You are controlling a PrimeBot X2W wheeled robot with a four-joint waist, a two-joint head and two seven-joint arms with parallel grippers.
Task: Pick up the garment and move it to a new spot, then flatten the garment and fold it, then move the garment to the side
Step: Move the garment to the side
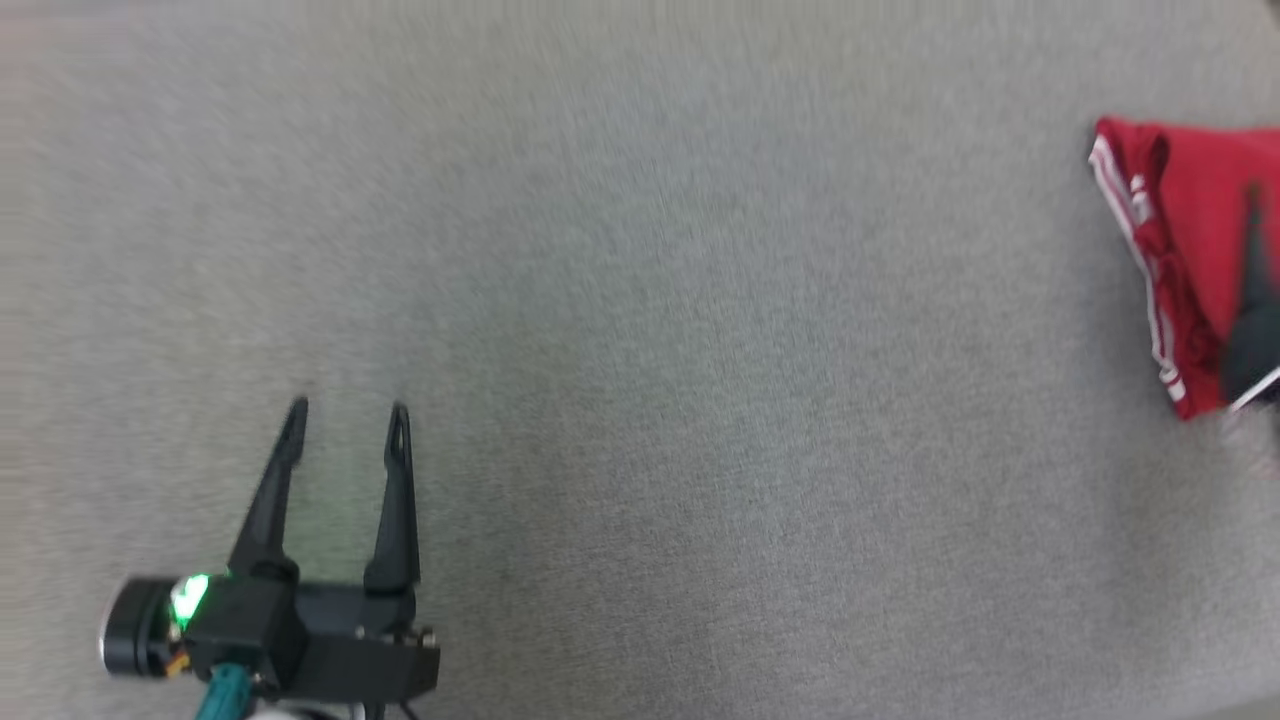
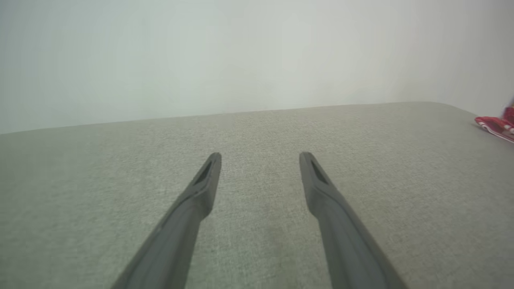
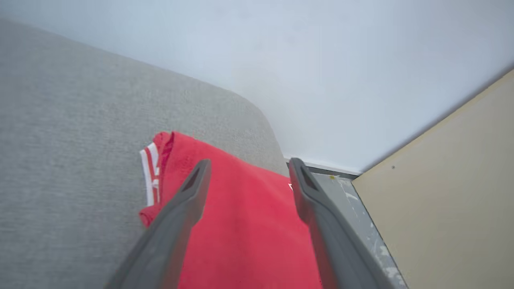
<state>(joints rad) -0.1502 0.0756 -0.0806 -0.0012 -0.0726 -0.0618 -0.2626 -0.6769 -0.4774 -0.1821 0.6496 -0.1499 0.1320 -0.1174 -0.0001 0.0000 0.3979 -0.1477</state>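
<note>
Left gripper (image 1: pixel 348 407) is seen over the near left part of the grey fabric surface (image 1: pixel 700 350), jaws spread wide, nothing between them and nothing touched. A green light (image 1: pixel 188 598) is lit on its body. In the left wrist view the same gripper (image 2: pixel 261 154) is shown with both fingers apart above bare grey cloth (image 2: pixel 257 224).

Right gripper (image 3: pixel 249 164) is found at the surface's far right corner, jaws wide apart and nothing clamped. Its two fingers (image 3: pixel 180 204) are laid over the garment (image 3: pixel 241 224). Whether they rest on the cloth cannot be told. In the head view one dark finger (image 1: pixel 1252 260) of it is seen across the red cloth at the picture's right edge.

The garment (image 1: pixel 1195 230) is red, soft-napped and folded into a compact shape. White stripes (image 3: pixel 149 176) run along the edge that faces the middle of the surface. It lies flat at the right end of the surface, close to its rounded corner (image 3: pixel 257 116). In the left wrist view it is glimpsed as a red sliver (image 2: pixel 496 125) at the far right.

Counted: two grippers, one garment.

Beyond the corner of the surface, a grey floor strip (image 3: pixel 353 208), a beige panel (image 3: pixel 449 200) and a pale wall (image 3: pixel 321 80) are noted.
</note>
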